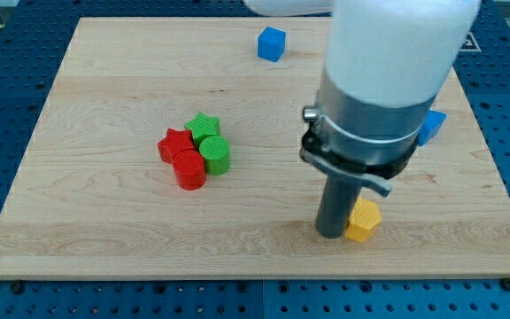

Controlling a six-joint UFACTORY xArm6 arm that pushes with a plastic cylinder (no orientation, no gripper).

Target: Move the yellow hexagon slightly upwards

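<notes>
The yellow hexagon lies near the view's bottom right on the wooden board. My dark rod comes down just left of it, and my tip stands on the board touching or almost touching the hexagon's left side. The arm's white and grey body hides the board above the hexagon.
A cluster sits left of centre: a red star, a green star, a red cylinder and a green cylinder. A blue cube lies near the top. Another blue block shows partly behind the arm at the right.
</notes>
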